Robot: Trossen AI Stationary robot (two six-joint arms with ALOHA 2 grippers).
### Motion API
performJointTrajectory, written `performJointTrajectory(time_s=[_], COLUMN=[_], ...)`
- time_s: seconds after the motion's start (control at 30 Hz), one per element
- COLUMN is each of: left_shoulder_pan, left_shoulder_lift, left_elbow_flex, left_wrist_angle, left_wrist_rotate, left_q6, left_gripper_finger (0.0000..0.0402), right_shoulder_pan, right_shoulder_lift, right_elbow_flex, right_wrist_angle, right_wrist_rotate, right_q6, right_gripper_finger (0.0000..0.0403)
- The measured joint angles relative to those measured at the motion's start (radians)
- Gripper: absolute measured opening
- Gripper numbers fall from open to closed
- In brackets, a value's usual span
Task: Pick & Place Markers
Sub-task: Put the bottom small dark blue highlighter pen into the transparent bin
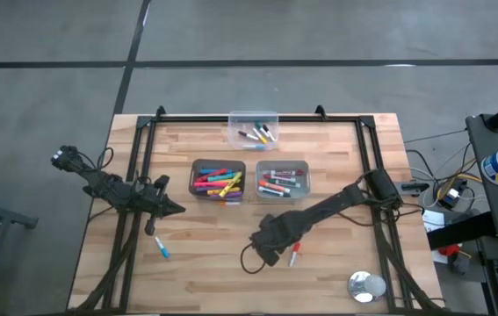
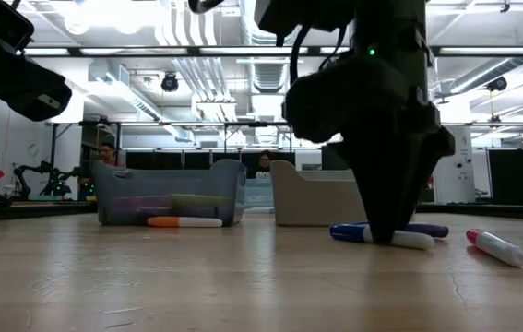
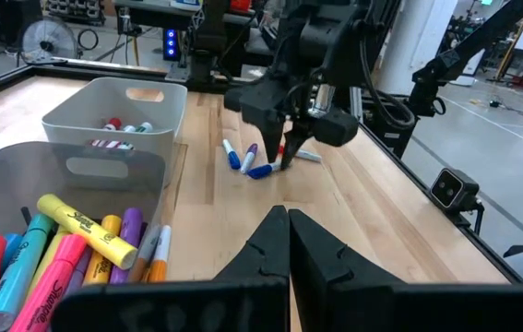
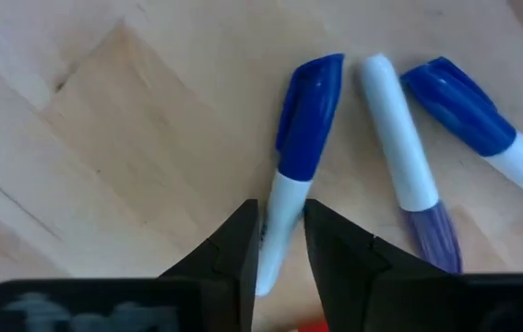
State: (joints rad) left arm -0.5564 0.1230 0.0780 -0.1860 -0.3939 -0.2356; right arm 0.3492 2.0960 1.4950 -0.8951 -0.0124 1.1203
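My right gripper (image 4: 281, 212) points down at the table's near middle, its fingers closing around a white marker with a blue cap (image 4: 309, 106). Beside it lie a purple-capped marker (image 4: 407, 166) and another blue-capped one (image 4: 464, 109). A red-capped marker (image 1: 294, 254) lies just right of the gripper, and a blue one (image 1: 161, 247) lies toward the left. A grey bin (image 1: 218, 180), a second bin (image 1: 282, 180) and a clear bin (image 1: 253, 129) hold more markers. My left gripper (image 1: 176, 209) waits shut at the left. My right gripper is about to pinch the white barrel (image 4: 276, 198) of the blue-capped marker just behind its cap, one finger (image 4: 243, 242) on each long side. The fingers come from above, pointing down, and lie across the marker. The marker lies flat on the table.
A silver tape roll (image 1: 367, 285) lies near the front right corner. A black frame (image 1: 147, 167) runs along the table's far edge and both sides. Bare wood (image 1: 213, 281) stretches along the near edge.
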Motion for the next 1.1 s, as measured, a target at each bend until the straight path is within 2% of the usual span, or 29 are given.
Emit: performJointTrajectory(time_s=[0.43, 0.6, 0.9, 1.1], left_shoulder_pan=[0.000, 0.000, 0.000, 0.000], left_shoulder_lift=[0.000, 0.000, 0.000, 0.002], left_elbow_flex=[0.000, 0.000, 0.000, -0.001], left_wrist_angle=[0.000, 0.000, 0.000, -0.001], left_wrist_rotate=[0.000, 0.000, 0.001, 0.002], left_q6=[0.000, 0.000, -0.036, -0.027], left_gripper_finger=[0.0000, 0.0000, 0.0000, 0.0000], right_shoulder_pan=[0.000, 0.000, -0.005, -0.058], right_shoulder_lift=[-0.006, -0.003, 0.005, 0.005], right_elbow_flex=[-0.048, -0.040, 0.049, 0.147], right_wrist_angle=[0.073, 0.114, 0.184, 0.171], right_wrist_rotate=[-0.007, 0.008, 0.048, 0.092], right_q6=[0.025, -0.015, -0.132, -0.269], right_gripper_finger=[0.0037, 0.0033, 0.0030, 0.0029])
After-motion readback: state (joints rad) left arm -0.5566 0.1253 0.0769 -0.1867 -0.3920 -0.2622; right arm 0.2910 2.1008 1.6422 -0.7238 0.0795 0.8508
